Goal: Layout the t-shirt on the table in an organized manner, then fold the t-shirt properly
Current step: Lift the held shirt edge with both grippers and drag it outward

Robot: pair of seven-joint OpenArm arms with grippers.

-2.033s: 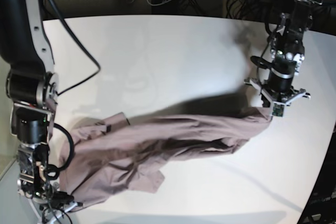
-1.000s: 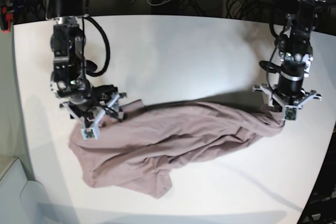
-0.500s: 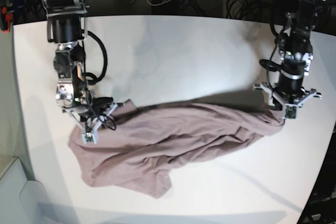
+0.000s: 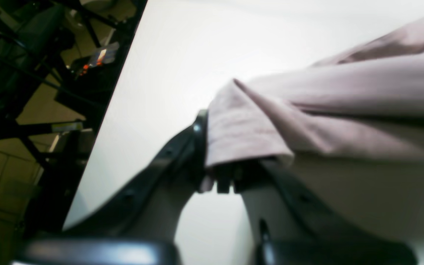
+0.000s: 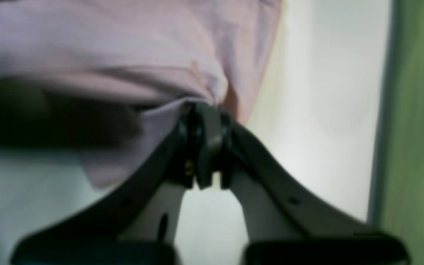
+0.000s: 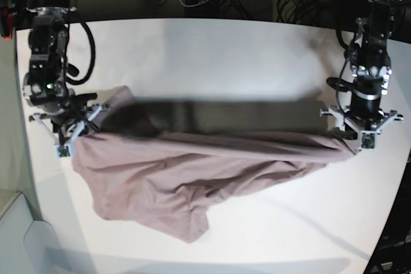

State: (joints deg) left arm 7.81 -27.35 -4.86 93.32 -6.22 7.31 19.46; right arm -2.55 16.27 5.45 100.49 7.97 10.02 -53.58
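Stretching the t-shirt (image 6: 192,165) above the desk (image 6: 212,62), you had left fingers (image 4: 230,176) and right fingers (image 5: 204,147) clenched on opposite edges; next, probably lower it flat.

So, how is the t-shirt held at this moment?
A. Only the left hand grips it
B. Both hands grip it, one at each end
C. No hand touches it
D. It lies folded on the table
B: the left hand and the right hand each pinch one end of the t-shirt, stretched between them.
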